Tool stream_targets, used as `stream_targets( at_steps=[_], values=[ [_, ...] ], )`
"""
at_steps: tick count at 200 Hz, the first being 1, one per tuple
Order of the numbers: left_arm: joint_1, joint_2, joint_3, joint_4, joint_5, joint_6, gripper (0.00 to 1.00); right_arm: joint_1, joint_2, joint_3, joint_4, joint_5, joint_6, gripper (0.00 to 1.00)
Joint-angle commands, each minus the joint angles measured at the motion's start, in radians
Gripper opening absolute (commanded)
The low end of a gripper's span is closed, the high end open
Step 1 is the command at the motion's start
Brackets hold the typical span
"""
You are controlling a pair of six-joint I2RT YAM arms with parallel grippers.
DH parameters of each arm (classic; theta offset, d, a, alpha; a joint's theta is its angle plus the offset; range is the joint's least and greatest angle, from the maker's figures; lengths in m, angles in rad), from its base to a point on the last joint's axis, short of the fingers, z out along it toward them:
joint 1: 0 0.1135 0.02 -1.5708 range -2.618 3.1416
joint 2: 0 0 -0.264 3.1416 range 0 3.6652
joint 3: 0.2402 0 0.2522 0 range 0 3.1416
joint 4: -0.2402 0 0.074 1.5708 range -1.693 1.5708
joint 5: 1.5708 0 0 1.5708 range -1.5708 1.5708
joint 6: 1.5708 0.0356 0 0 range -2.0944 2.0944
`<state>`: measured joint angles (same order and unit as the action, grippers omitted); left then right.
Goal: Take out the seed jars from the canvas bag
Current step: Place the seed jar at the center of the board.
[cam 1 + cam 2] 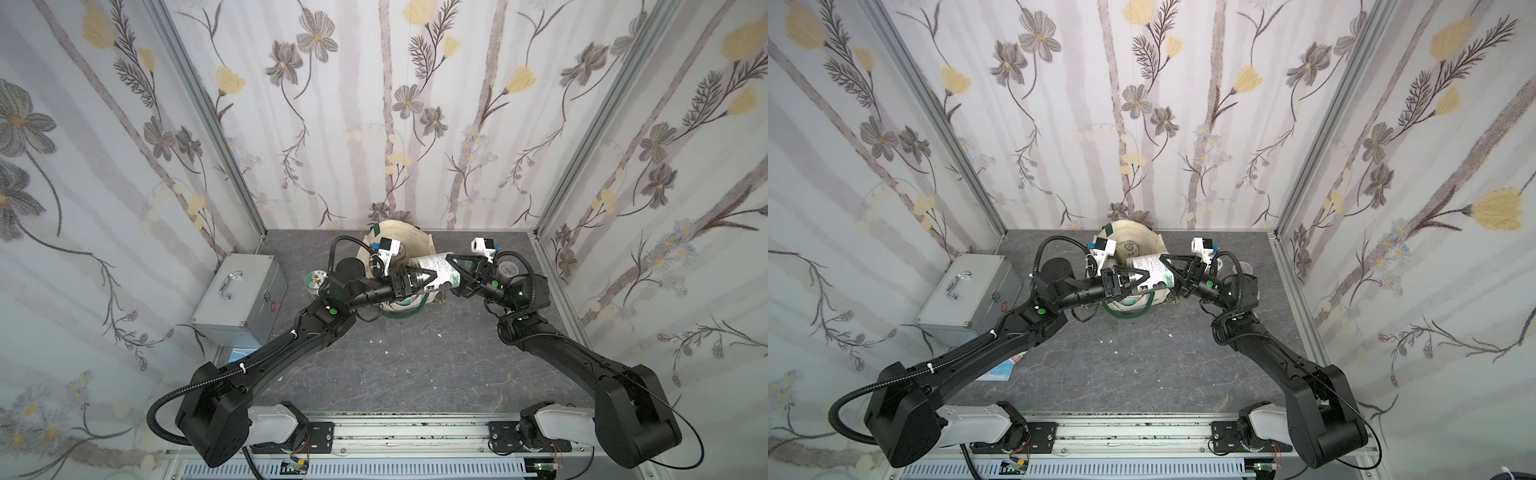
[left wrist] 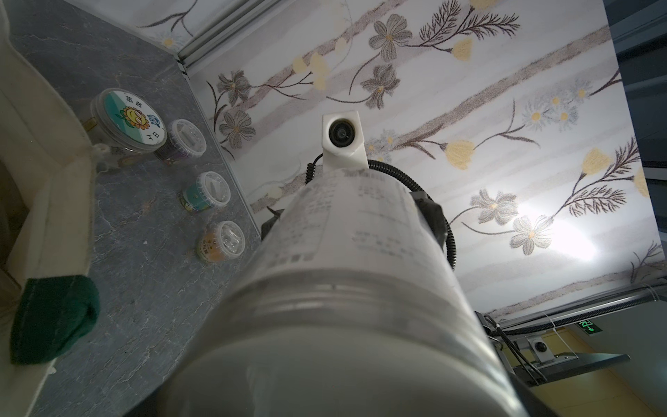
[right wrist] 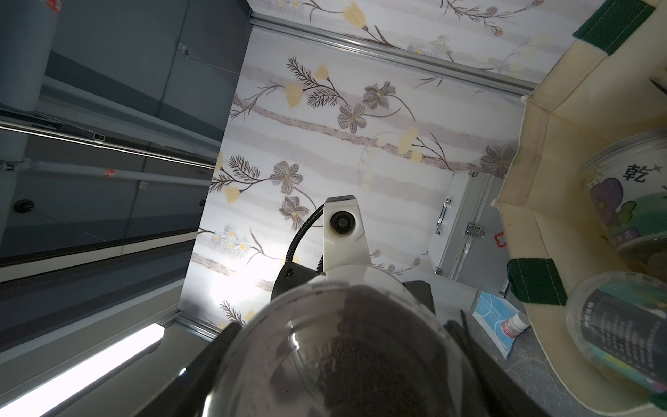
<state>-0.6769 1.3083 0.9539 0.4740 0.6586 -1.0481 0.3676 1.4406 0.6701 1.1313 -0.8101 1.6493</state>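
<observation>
A big clear seed jar (image 1: 436,266) (image 1: 1152,266) with a white printed label hangs level above the cream canvas bag (image 1: 415,237) (image 1: 1142,228). My right gripper (image 1: 451,274) (image 1: 1167,274) is shut on its seed-filled base end (image 3: 343,343). My left gripper (image 1: 428,277) (image 1: 1142,279) straddles the lid end, which fills the left wrist view (image 2: 343,270) and hides the fingers. More jars (image 3: 628,202) stand inside the bag. Several jars (image 2: 131,121) (image 2: 207,195) stand on the table by the right wall, and one (image 1: 316,280) stands left of the bag.
A silver metal case (image 1: 241,291) lies at the left wall. A blue face mask (image 3: 494,325) and a small pink-capped bottle (image 3: 514,323) lie in front of it. Flowered walls close the grey table on three sides.
</observation>
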Motion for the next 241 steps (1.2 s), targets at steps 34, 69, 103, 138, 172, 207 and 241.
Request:
stream_targets(
  at_steps=[34, 69, 103, 138, 172, 207, 241],
  values=[
    [0.0, 0.006, 0.022, 0.053, 0.003, -0.026, 0.76, 0.006, 0.018, -0.018, 0.087, -0.001, 0.026, 0.69],
    [0.0, -0.014, 0.02, 0.003, -0.024, 0.005, 0.73, 0.006, 0.03, -0.02, 0.093, -0.002, 0.027, 0.78],
    [0.0, -0.044, 0.016, -0.077, -0.07, 0.054, 0.72, 0.003, 0.035, -0.019, 0.08, -0.004, 0.016, 0.85],
    [0.0, -0.111, -0.001, -0.202, -0.131, 0.108, 0.72, -0.008, 0.02, -0.012, -0.016, -0.006, -0.046, 1.0],
    [0.0, -0.226, -0.059, -0.373, -0.257, 0.151, 0.72, -0.024, -0.035, 0.011, -0.244, 0.008, -0.194, 1.0],
    [0.0, -0.406, -0.113, -0.638, -0.451, 0.189, 0.72, -0.036, -0.09, 0.056, -0.49, 0.033, -0.352, 1.0],
    [0.009, -0.562, -0.127, -0.926, -0.656, 0.218, 0.72, -0.042, -0.118, 0.119, -0.662, 0.062, -0.464, 1.0]
  ],
)
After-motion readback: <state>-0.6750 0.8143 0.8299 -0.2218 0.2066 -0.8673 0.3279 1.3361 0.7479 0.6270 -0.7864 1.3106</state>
